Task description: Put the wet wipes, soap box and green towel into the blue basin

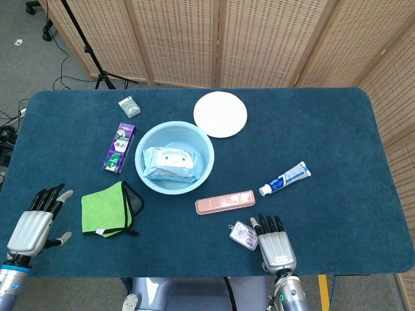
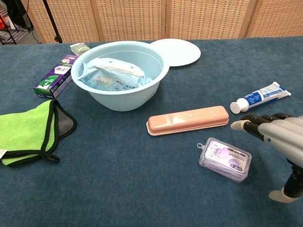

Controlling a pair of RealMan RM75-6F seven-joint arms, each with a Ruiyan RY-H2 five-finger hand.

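One pack of wet wipes (image 1: 169,162) lies in the blue basin (image 1: 205,150). Right hand (image 1: 275,240), fingers apart and empty, sits at 3 o'clock of the small purple soap box (image 1: 244,234). Left hand (image 1: 36,218), fingers apart too, is at 9 o'clock of the green towel (image 1: 104,208).

Green towel (image 2: 26,132) — cut by left edge; labels unreadable.

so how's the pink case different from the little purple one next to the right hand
The pink case is long, slim and opaque; the purple case is short, squat and see-through, with a small loop at one corner. The pink case lies clear of the right hand, while the purple case sits right beside its fingers. Both lie flat on the blue tabletop, outside the basin.
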